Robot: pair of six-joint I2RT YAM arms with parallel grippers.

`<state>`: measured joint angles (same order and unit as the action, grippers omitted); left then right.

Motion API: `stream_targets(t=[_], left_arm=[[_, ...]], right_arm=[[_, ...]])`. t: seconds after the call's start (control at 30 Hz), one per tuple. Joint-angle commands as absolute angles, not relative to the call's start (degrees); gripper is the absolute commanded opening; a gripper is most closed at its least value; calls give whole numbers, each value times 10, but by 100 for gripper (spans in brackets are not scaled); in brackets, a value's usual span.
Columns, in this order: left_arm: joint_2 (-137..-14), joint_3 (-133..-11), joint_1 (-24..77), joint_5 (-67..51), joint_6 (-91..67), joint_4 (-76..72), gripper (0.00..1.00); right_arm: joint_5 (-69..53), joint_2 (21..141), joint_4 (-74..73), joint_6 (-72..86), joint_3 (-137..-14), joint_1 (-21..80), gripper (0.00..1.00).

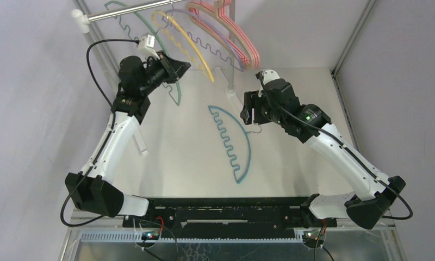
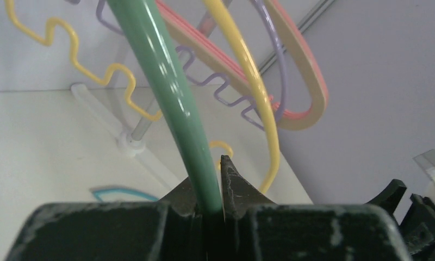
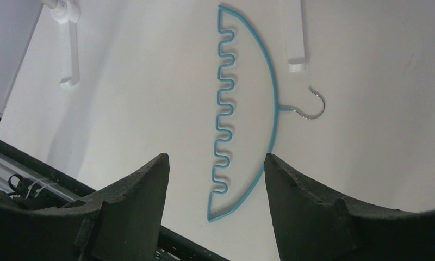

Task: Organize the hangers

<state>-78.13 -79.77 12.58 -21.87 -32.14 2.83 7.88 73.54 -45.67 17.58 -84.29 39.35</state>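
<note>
A green hanger [image 1: 145, 30] reaches from the silver rail [image 1: 134, 10] down to my left gripper [image 1: 174, 68]. That gripper is shut on its green bar [image 2: 172, 98], which runs up from between the fingers in the left wrist view, where the gripper [image 2: 212, 185] sits at the bottom. Yellow [image 1: 189, 48], lavender [image 1: 218, 42] and pink-and-tan [image 1: 240, 35] hangers hang on the rail. A teal wavy hanger [image 1: 234, 141] lies flat on the table. My right gripper [image 1: 250, 109] is open and empty above it. The teal hanger [image 3: 259, 109] shows between its fingertips [image 3: 215, 163].
The rack's upright post [image 1: 229, 54] stands at the back, between the two grippers. Its white feet [image 3: 68, 43] rest on the table. Grey walls close in on the left, back and right. A black frame [image 1: 226, 209] runs along the near edge.
</note>
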Motion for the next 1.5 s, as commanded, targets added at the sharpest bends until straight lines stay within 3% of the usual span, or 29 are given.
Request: stream_targets(t=[0.0, 0.53, 0.73, 1.17, 1.23, 1.37, 1.47], left_arm=[[-802, -848, 117, -258, -342, -54, 0], [-906, -952, 84, -247, -455, -76, 0], [-952, -981, 83, -282, -499, -70, 10], [-918, -955, 83, -322, -456, -13, 54], [-894, -944, 83, -323, -442, -2, 73], [-843, -923, 82, -322, -404, 43, 99], [-812, -899, 80, -319, -390, 60, 99]], right_arm=[[83, 739, -441, 167, -855, 387, 72], [67, 756, -442, 161, -862, 359, 72], [68, 755, -450, 161, -852, 352, 72], [37, 803, -459, 156, -807, 319, 75], [28, 820, -457, 156, -802, 318, 75], [9, 849, -429, 158, -770, 318, 75], [11, 876, -407, 156, -749, 317, 74]])
